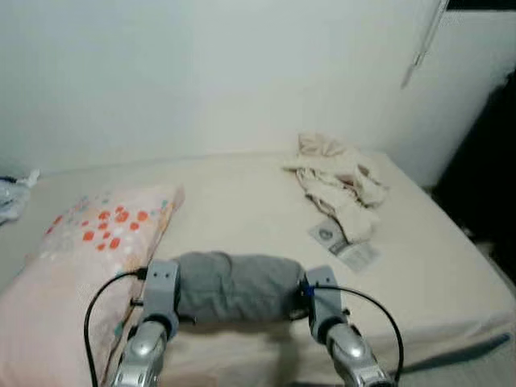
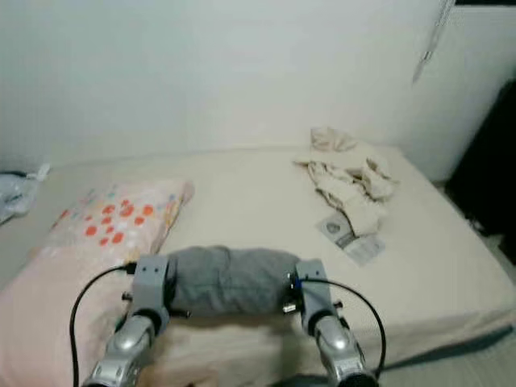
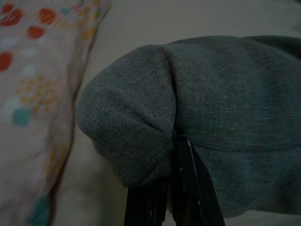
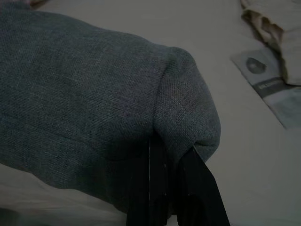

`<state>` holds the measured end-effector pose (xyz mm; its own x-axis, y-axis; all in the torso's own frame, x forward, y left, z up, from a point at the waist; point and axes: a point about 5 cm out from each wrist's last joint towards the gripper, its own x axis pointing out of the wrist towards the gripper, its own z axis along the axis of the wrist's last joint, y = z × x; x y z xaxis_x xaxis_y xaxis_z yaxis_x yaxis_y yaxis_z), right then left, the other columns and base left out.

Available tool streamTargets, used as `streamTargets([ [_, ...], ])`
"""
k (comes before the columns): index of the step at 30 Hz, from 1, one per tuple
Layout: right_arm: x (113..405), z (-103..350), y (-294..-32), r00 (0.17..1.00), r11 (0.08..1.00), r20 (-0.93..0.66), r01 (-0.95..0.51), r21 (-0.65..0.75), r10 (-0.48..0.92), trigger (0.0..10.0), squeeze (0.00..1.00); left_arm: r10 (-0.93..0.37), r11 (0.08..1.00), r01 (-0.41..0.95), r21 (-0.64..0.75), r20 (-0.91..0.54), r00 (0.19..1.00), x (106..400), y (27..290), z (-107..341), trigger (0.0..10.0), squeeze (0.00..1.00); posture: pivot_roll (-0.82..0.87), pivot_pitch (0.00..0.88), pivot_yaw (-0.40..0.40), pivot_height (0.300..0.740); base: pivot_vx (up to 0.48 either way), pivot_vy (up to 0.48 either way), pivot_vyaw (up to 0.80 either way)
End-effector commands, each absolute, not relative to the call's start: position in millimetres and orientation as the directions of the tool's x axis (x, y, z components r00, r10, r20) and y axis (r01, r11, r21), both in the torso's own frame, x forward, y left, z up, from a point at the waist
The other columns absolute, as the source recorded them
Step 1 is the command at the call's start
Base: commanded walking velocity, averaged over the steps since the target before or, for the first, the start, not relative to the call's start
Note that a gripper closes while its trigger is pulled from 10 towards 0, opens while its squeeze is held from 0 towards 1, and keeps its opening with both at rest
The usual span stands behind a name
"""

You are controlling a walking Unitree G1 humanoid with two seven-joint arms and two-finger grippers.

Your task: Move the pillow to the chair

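The grey knitted roll-shaped pillow (image 1: 234,286) is held up in the air above the near part of the cream bed sheet (image 1: 242,201), at abt 6 o'clock in the head views, w/ its long axis running from the robot's left to its right. The left gripper (image 3: 171,186) is at the pillow's left end and the right gripper (image 4: 171,181) is at its right end, so the pillow sits between the two silver arms. In the left wrist view the black fingers (image 3: 188,188) are pressed close together w/ a fold of grey fabric pinched between them; the claw is clenched on the pillow. In the right wrist view the black fingers (image 4: 202,188) also bite into the end of the grey fabric, grasping it. Just beside the pillow, at abt 9 o'clock, lies a large pale pink cushion w/ orange and teal dots (image 1: 89,258), close to the grey one. Well apart, at abt 1 o'clock, is a crumpled beige cloth (image 1: 339,177), and near it, a bit closer to the robot, a small grey printed packet (image 1: 343,246) flat on the sheet. Behind the bed stands a plain white wall (image 1: 201,72).
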<state>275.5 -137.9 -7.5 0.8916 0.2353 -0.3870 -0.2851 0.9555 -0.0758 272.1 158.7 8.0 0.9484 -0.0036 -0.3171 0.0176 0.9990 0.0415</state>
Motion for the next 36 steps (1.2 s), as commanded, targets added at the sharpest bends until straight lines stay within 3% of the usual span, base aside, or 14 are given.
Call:
streamTargets([
  [1, 280, -2, -129, 0.895, 0.947, -0.354, -0.314, -0.068, 0.271, 10.0, 0.0, -0.06, 0.997, 0.071, 0.03, -0.29, 0.955, 277, 144, 13, 10.0, 0.0, -0.02, 0.0, -0.019, 0.74, 0.0, 0.0, -0.8],
  [36, 284, 3, -121, 0.881, 0.928, -0.348, -0.365, -0.067, 0.322, 10.0, 0.0, 0.022, 0.999, -0.008, 0.052, -0.276, 0.961, 280, 163, 17, 10.0, 0.0, 0.0, 0.029, -0.041, 0.74, 0.0, 0.0, -0.8],
])
